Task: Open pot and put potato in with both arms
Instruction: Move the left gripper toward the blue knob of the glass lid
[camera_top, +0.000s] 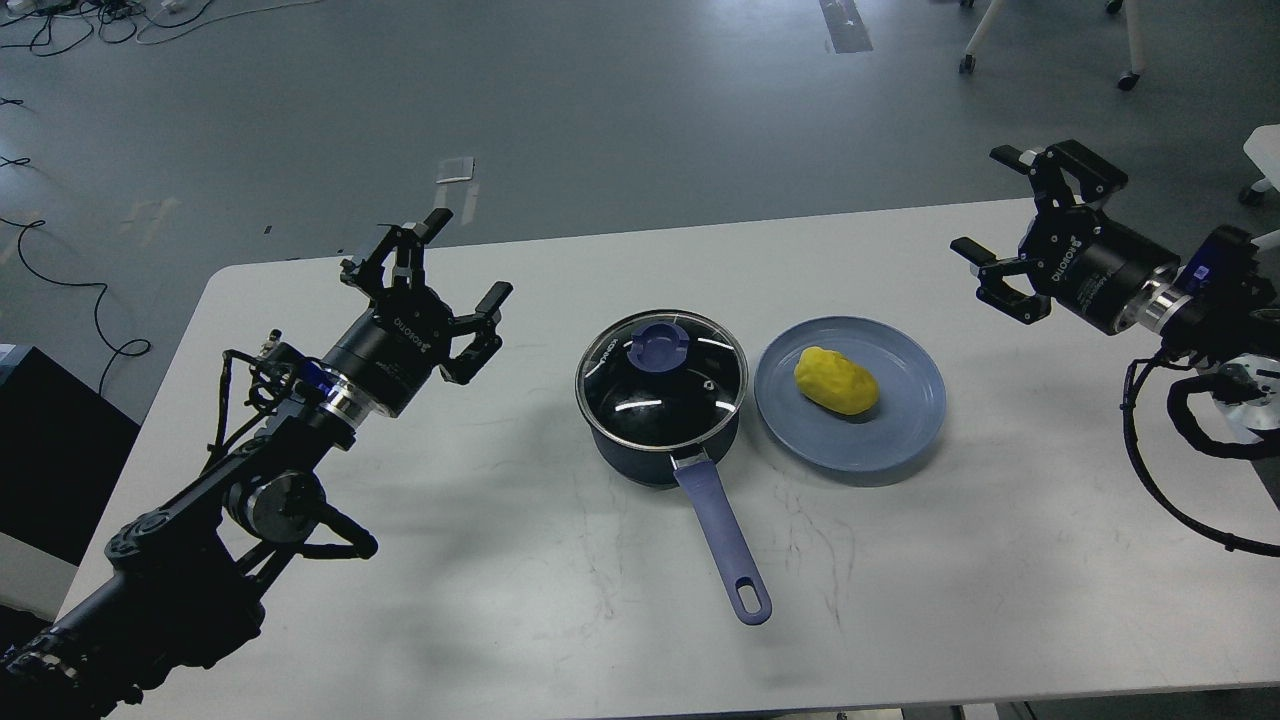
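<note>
Two black arms hover over a white counter (500, 560), the left end effector (430, 275) and right end effector (1010, 225) both spread wide and holding nothing. Between them the pot (660, 440) stands with its glass lid (662, 375) on, handle toward the camera. Just beside it, the potato (836, 380) lies on a blue plate (900, 420).

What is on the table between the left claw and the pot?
Nothing: in the head view, only bare table lies between the left claw and the pot.
</note>
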